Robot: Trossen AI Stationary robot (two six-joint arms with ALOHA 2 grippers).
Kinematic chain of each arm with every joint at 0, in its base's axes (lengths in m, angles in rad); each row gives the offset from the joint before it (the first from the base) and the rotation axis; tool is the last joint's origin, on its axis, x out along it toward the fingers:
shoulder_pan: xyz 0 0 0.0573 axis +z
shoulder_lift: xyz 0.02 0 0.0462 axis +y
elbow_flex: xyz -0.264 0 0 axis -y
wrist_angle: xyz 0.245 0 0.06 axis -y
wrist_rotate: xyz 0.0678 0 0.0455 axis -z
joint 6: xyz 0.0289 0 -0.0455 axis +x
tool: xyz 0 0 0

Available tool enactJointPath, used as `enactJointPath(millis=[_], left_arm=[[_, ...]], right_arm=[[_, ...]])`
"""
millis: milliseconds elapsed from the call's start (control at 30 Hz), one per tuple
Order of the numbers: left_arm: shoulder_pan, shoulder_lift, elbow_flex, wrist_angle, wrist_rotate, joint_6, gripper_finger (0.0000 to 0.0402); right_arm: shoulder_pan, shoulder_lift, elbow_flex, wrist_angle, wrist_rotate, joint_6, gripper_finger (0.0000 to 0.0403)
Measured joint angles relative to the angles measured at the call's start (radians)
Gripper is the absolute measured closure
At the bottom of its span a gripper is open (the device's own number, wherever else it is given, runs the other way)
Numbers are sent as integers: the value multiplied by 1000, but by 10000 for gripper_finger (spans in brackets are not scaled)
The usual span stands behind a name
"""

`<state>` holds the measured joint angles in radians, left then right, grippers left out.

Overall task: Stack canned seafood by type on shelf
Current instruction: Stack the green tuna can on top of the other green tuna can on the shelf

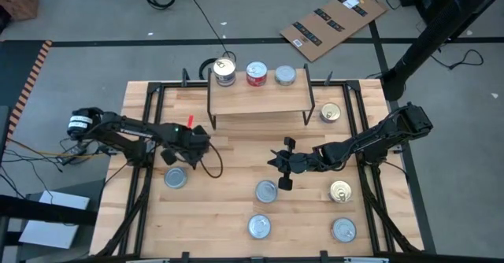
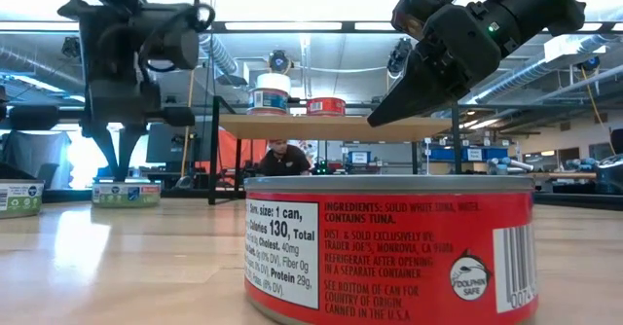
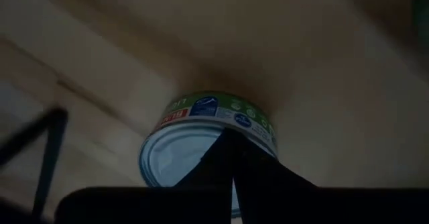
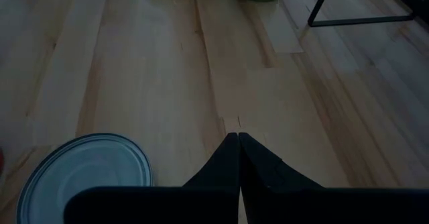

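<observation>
Standing on the shelf [image 1: 260, 98] at the far side of the worktop [image 1: 228, 216] are three tins in a row: a gold-topped stack [image 1: 224, 72] on the left, a red-labelled tin [image 1: 257, 73] in the middle and a silver-topped tin [image 1: 285, 75] on the right. In the low view the left one [image 2: 269, 92] shows as two tins, one on the other, with the red tin [image 2: 325, 105] beside it.

Other tins lie loose on the worktop. A gold-topped tin [image 1: 331, 113] sits just right of the shelf, and another gold-topped one [image 1: 340, 190] sits nearer the front on the right. Silver-topped tins lie at centre [image 1: 266, 190], front centre [image 1: 259, 227] and front right [image 1: 343, 230]. One more silver-topped tin [image 1: 175, 178] lies on the left, with a green label in the left wrist view [image 3: 201, 143].

The left hand [image 1: 194, 139] hangs just beyond that left tin, its fingers pressed together and holding nothing. The right hand [image 1: 277, 168] hovers over bare wood just beyond the centre tin, its fingers also closed on nothing; its wrist view shows a silver lid [image 4: 84, 177] beside the tips.

A red-labelled tuna tin [image 2: 389, 252] fills the front of the low view, and a person [image 2: 282, 158] shows in the room behind the shelf.
</observation>
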<state>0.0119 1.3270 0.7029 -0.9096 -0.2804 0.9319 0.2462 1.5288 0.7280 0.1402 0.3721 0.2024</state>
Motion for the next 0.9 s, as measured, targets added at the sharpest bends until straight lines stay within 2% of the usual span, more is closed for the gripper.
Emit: enactJointPath(millis=[133,533,767,900], left_arm=[[-44,0,14,17,40,-76,392],[-147,58,26,170,40,-195,392],[-152,130,131,243,66,-263,392],[-152,177,208,290,122,-268,392]], right_arm=[[0,0,0,0,0,0,393],[0,0,0,0,0,-3,393],[0,0,0,0,0,-3,393],[0,0,0,0,0,-3,393]])
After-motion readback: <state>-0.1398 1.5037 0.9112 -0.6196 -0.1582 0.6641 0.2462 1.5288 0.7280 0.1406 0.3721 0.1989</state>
